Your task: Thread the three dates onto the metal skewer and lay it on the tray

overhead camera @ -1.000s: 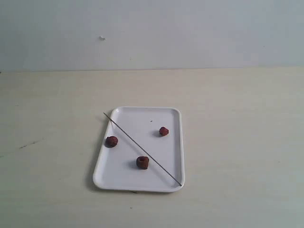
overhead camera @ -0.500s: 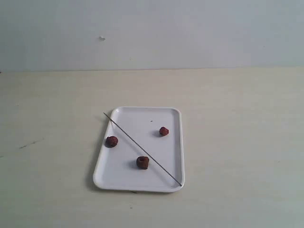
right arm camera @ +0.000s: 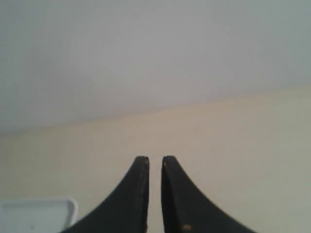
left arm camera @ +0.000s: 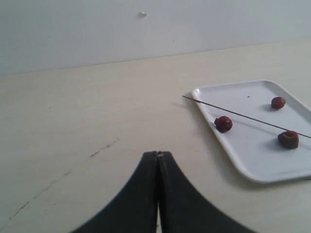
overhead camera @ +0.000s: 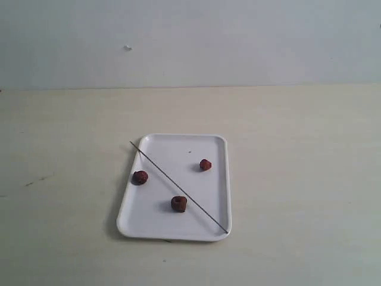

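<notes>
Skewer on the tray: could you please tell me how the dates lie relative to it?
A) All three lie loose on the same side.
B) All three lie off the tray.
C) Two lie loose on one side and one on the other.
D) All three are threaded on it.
C: the skewer lies bare across the tray, with two dates loose on one side and the third date on the other.

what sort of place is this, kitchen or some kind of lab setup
Probably a bare test bench, not a kitchen: a pale beige tabletop against a blank grey-white wall, with only a white rectangular plastic tray on it, carrying three small wrinkled reddish-brown dates and a thin dark grey metal skewer.
</notes>
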Available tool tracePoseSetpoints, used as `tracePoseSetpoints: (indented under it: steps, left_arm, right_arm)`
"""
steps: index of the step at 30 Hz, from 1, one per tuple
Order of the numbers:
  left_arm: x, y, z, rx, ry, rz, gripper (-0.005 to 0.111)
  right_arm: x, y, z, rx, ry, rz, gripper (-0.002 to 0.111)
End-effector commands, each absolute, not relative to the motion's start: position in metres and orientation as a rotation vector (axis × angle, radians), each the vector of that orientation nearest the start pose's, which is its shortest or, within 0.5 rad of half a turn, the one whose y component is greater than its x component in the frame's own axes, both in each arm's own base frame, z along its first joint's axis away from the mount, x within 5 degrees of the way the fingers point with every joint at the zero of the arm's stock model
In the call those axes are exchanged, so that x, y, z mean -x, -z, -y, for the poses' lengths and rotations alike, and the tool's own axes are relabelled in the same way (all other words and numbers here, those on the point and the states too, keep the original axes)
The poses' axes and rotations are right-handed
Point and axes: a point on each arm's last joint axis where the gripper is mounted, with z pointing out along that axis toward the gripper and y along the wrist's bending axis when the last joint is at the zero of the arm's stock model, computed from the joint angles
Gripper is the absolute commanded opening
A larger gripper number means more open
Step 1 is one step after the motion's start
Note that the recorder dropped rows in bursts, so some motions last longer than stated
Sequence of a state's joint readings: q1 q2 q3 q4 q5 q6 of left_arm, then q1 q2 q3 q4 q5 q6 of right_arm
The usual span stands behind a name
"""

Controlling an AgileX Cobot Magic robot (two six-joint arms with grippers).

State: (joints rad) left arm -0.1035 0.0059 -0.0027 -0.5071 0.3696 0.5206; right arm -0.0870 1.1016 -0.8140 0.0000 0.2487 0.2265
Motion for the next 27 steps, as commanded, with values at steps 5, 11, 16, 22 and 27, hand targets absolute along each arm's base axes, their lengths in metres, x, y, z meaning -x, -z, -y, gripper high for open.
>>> tracePoseSetpoints:
  steps: [5,11,16,22,27]
  left_arm:
    - [-0.051,-0.184,0.021,-0.254,0.205,-1.793,0.0]
    - [-0.051,-0.184,0.021,-0.254,0.205,-1.793,0.0]
    - [-0.051,-0.184,0.021,-0.252,0.206,-1.793,0.0]
    - [-0.051,-0.184,0.021,-0.252,0.206,-1.793,0.0]
    - [-0.051,-0.184,0.021,-0.252,0.206,-1.793,0.0]
  right_arm:
    - [-0.3,-0.317,-0.008,0.009,-0.388,-2.494,0.011]
    - [-0.315,-0.321,-0.057,0.35,-0.363,-2.704,0.01]
    - [-0.328,-0.297,-0.094,0.573,-0.177,-2.878,0.009]
    - [-0.33,-0.26,-0.137,0.758,-0.191,-2.95,0.009]
    - [-0.334,-0.233,-0.151,0.813,-0.196,-3.014,0.019]
